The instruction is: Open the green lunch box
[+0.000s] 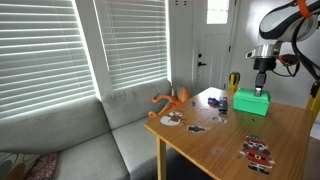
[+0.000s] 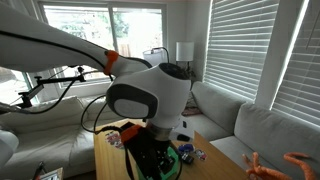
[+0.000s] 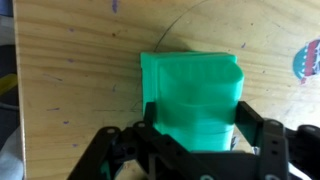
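The green lunch box [image 1: 252, 102] sits with its lid on, on the wooden table [image 1: 215, 140] near the far edge. In the wrist view the lunch box [image 3: 190, 80] fills the middle. My gripper [image 1: 262, 84] hangs straight down over it. Its two black fingers [image 3: 197, 118] are spread wide and straddle the near end of the box, one at each side wall. In an exterior view the arm's wrist hides most of the box, and only a green sliver [image 2: 176, 157] shows beside the gripper [image 2: 152, 160].
A yellow-and-black upright object [image 1: 234, 81] stands just behind the box. An orange toy [image 1: 172, 98] lies at the table's sofa-side corner. Small colourful flat pieces [image 1: 256, 150] are scattered on the table. A grey sofa [image 1: 80, 140] adjoins the table. A round patterned piece [image 3: 308, 62] lies beside the box.
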